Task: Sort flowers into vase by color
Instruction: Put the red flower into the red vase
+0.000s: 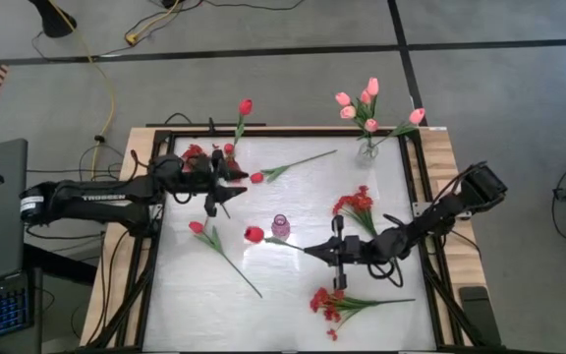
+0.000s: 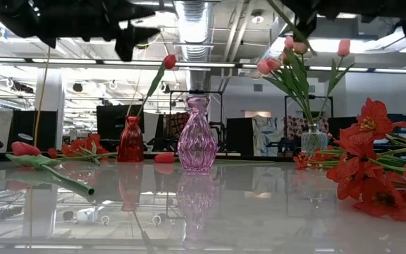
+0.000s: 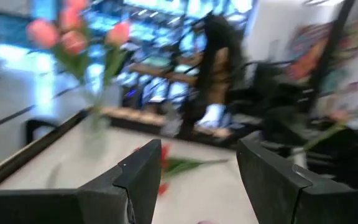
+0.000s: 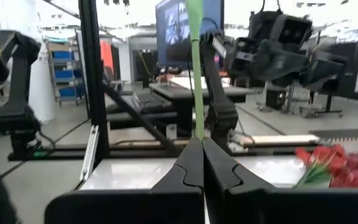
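Right gripper (image 1: 314,252) clamps a red tulip's stem (image 4: 195,74); left gripper (image 3: 194,180) is half open, seemingly empty

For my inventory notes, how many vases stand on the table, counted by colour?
Red vase: 1
Pink vase: 1
Clear glass vase: 1
Total: 3

You have pink tulips (image 1: 367,103) standing upright in the clear vase (image 1: 367,149) and one red tulip (image 1: 245,106) in the red vase (image 1: 229,150). The pink vase (image 1: 280,225) holds nothing. Loose tulips (image 1: 256,177) and red bunches (image 1: 354,204) lie flat on the bench.
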